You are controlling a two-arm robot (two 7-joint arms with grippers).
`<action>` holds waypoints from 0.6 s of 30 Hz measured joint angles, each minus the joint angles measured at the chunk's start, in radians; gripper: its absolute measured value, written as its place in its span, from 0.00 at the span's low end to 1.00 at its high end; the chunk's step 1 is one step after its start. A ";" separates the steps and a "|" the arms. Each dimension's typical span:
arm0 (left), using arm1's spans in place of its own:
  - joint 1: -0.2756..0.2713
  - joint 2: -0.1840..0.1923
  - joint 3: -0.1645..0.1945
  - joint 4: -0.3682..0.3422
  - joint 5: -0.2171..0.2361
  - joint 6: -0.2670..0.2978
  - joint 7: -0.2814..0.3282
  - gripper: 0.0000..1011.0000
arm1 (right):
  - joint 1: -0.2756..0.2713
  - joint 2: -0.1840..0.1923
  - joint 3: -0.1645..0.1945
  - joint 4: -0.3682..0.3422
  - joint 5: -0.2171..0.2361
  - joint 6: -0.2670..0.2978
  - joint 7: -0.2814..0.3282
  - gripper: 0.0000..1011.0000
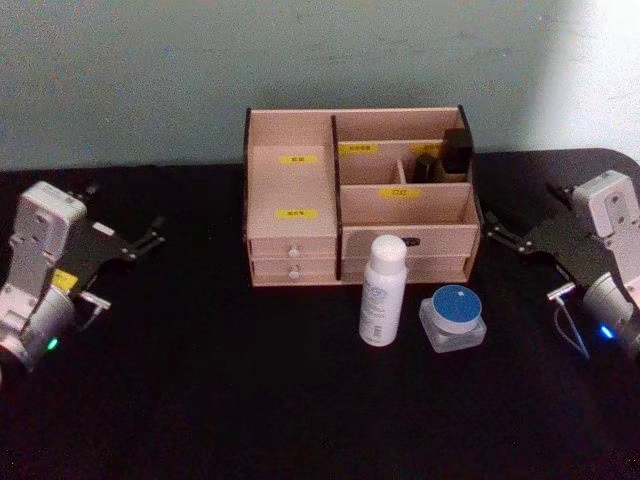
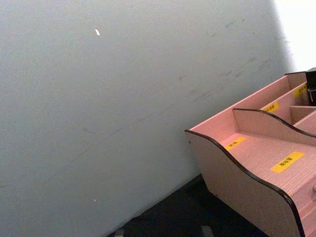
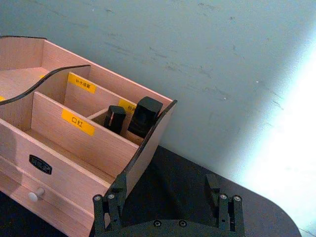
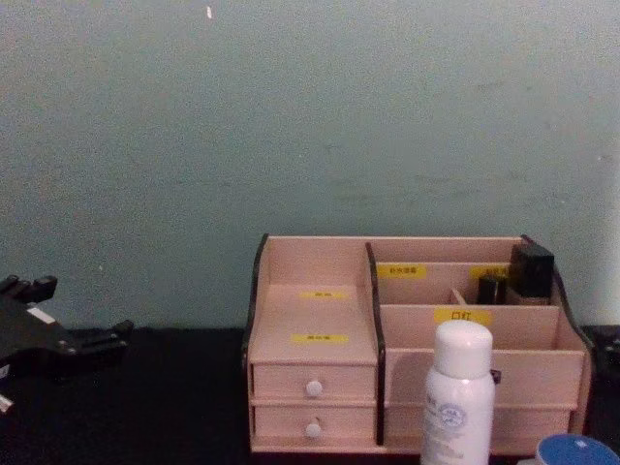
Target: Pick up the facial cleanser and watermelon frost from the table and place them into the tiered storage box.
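Black cloth covers the table, and on it the facial cleanser stands upright just in front of the tiered storage box, before its right-hand drawers. The watermelon frost sits just beside the cleanser on my right, blue lid up, with a narrow gap between them. From my chest the cleanser rises in front of the box, and the jar's lid shows at the lower right corner.

My left gripper hangs over the table's left side, well apart from both things, with the box's left end between it and them. Its fingers stand apart and hold nothing. In my left wrist view the fingertips just show at the lower edge, with the box's curved side wall beyond them.

My right gripper hangs to the right of the box, level with its front. The jar lies nearer to me and inward of it, near but not touching, and the cleanser lies beyond the jar. Its fingers are spread and empty too, pointing along the box's right wall.

Two small black bottles stand in the box's rear right compartment.
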 joint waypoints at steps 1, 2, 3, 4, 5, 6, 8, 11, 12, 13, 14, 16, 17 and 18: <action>0.000 0.000 0.000 0.000 0.000 0.000 0.000 0.99 | 0.000 0.000 0.000 0.000 0.000 0.000 0.000 0.99; 0.000 0.000 0.000 0.000 0.000 0.000 0.000 0.99 | 0.000 0.000 0.000 0.000 0.000 0.000 0.000 0.99; 0.000 0.000 0.000 0.000 0.000 0.000 0.000 0.99 | 0.000 0.000 0.000 0.000 0.000 0.000 0.000 0.99; 0.000 0.000 0.000 0.000 0.000 0.000 0.000 0.99 | 0.000 0.000 0.000 0.000 0.000 0.000 0.000 0.99; 0.000 0.000 0.000 0.000 0.000 0.000 0.000 0.99 | 0.000 0.000 0.000 0.000 0.000 0.000 0.000 0.99; 0.000 0.000 0.000 0.000 0.000 0.000 0.000 0.99 | 0.000 0.000 0.000 0.000 0.000 0.000 0.000 0.99; 0.000 0.000 0.000 0.000 0.000 0.000 0.000 0.99 | 0.000 0.000 0.000 0.000 0.000 0.000 0.000 0.99; 0.000 0.000 0.000 0.000 0.000 0.000 0.000 0.99 | 0.000 0.000 0.000 0.000 0.000 0.000 0.000 0.99; 0.000 0.000 0.000 0.000 0.000 0.000 0.000 0.99 | 0.000 0.000 0.000 0.000 0.000 0.000 0.000 0.99; 0.000 0.000 0.000 0.000 0.000 0.000 0.000 0.99 | 0.000 0.000 0.000 0.000 0.000 0.000 0.000 0.99; 0.000 0.000 0.000 0.000 0.000 0.000 0.000 0.99 | 0.000 0.000 0.000 0.000 0.000 0.000 0.000 0.99; 0.000 0.000 0.000 0.000 0.000 0.000 0.000 0.99 | 0.000 0.000 0.000 0.000 0.000 0.000 0.000 0.99; 0.000 0.000 0.000 0.000 0.000 0.000 0.000 0.99 | 0.000 0.000 0.000 0.000 0.000 0.000 0.000 0.99; 0.000 0.000 0.000 0.000 0.000 0.000 0.000 0.99 | 0.000 0.000 0.000 0.000 0.000 0.000 0.000 0.99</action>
